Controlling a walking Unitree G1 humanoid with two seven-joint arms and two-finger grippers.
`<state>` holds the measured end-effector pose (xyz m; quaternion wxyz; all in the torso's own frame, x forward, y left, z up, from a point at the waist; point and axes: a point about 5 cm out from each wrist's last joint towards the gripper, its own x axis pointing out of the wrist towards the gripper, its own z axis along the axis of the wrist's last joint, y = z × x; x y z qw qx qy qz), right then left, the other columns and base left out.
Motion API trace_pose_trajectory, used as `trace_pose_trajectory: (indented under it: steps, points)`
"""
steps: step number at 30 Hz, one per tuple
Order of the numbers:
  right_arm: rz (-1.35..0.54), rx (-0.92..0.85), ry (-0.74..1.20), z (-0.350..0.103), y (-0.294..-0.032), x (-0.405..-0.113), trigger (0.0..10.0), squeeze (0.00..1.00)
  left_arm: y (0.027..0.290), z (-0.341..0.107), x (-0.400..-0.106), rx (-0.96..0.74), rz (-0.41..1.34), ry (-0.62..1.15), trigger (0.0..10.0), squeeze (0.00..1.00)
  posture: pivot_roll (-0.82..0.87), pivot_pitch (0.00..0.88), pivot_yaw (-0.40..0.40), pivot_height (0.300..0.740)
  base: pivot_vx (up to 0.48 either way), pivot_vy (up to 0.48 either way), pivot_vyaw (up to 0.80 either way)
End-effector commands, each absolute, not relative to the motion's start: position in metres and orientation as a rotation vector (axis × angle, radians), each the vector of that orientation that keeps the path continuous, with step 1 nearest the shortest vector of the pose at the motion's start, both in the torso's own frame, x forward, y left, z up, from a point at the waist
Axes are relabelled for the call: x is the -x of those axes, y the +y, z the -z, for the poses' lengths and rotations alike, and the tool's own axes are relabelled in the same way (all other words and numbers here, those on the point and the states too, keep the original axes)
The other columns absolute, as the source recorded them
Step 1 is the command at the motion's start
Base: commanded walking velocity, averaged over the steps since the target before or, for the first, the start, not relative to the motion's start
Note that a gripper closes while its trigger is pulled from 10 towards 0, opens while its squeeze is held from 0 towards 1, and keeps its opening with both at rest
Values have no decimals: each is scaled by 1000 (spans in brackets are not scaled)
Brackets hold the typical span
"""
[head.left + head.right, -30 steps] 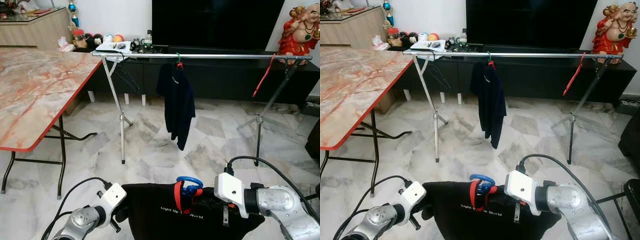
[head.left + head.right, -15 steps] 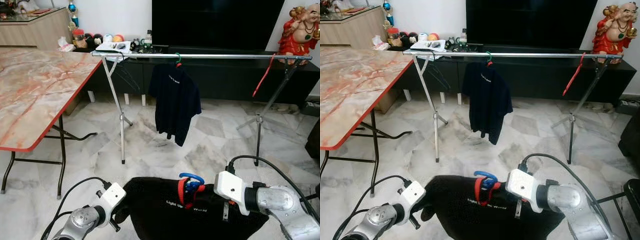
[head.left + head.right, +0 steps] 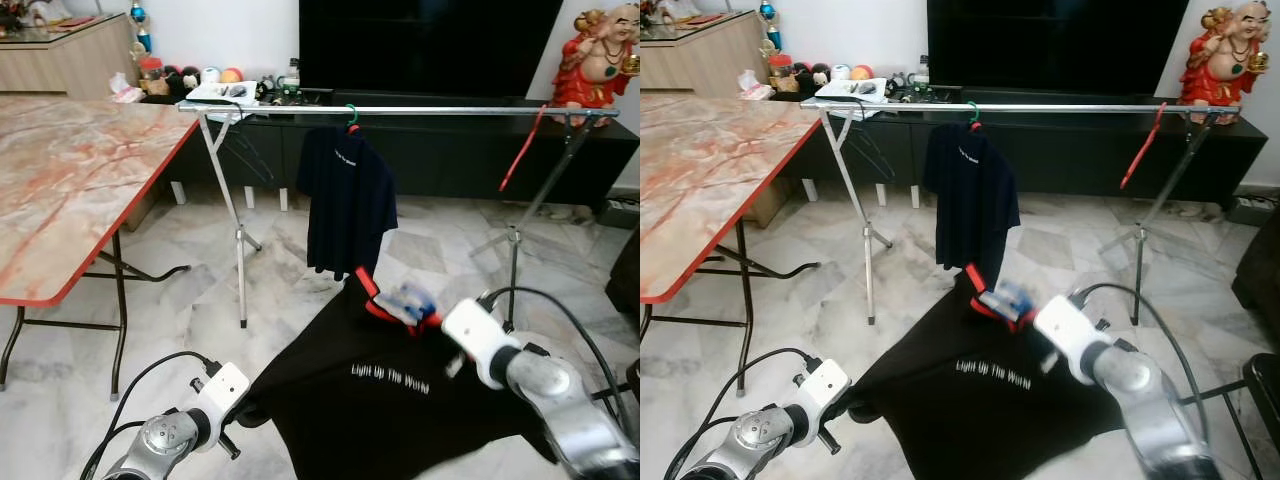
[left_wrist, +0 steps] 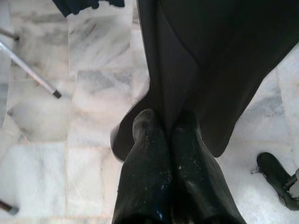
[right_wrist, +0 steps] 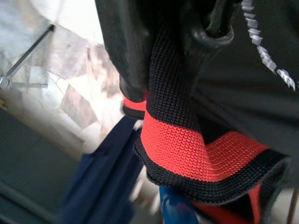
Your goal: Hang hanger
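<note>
Carried forward in the last half second from near lap level toward the drying rack's rail [image 3: 400,110]: black T-shirt [image 3: 385,400] on a blue hanger [image 3: 408,299], now spread wide and tilted, its red-trimmed collar [image 3: 375,302] leading and blurred by motion. Right gripper [image 5: 187,32] closed on the side of that collar, red-and-black ribbing bunched just beyond the fingertips in the right wrist view. Left gripper [image 4: 161,135] shut flat on a fold of the shirt's sleeve, dark cloth fanning away ahead of the pinched fingers [image 4: 147,140]. By this reading, carry step under way, hooking not yet begun (hanger hook well below the rail). Directly past the right jaws, a navy shirt [image 3: 345,205] already hanging on a green hook; beyond it, toward the red hanger [image 3: 522,150] at the far end, a long bare stretch of rail, seemingly the better landing spot. Marble-patterned table [image 3: 70,170] with its red edge well off to the outer side of the left jaws, apart from the cloth. Rack legs [image 3: 232,215] splayed on the tiled floor either side, likely snag points for the trailing hem.
</note>
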<state>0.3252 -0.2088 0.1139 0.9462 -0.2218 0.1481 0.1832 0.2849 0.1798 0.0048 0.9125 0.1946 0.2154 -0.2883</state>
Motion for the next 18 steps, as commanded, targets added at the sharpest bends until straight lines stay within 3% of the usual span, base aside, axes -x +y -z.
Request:
trace_pose_trajectory:
  steps: [1, 3, 5, 10, 14, 18]
  points:
    - [-180, 322, 187, -143, -232, -335, 10000, 0, 192, 3, -277, -394, 557, 503, 0, 0, 80, 39, 1, 740, 0, 0, 0]
    - [-153, 67, 98, -151, -221, -339, 10000, 0, 190, 4, -276, -387, 564, 507, 0, 0, 78, 40, 1, 740, 0, 0, 0]
    - [-169, 6, 89, -151, -216, -338, 10000, 0, 190, 4, -276, -386, 567, 508, 0, 0, 78, 40, 1, 740, 0, 0, 0]
    - [-300, 101, 155, -135, -199, -331, 10000, 0, 183, 3, -277, -366, 619, 504, 0, 0, 80, 40, -3, 740, 0, 0, 0]
    - [-254, 161, 145, -130, -207, -332, 10000, 0, 177, -2, -281, -321, 657, 490, 0, 0, 83, 40, -5, 740, 0, 0, 0]
    - [-241, 74, 86, -138, -208, -333, 10000, 0, 176, -4, -284, -324, 648, 480, 0, 0, 84, 40, -6, 740, 0, 0, 0]
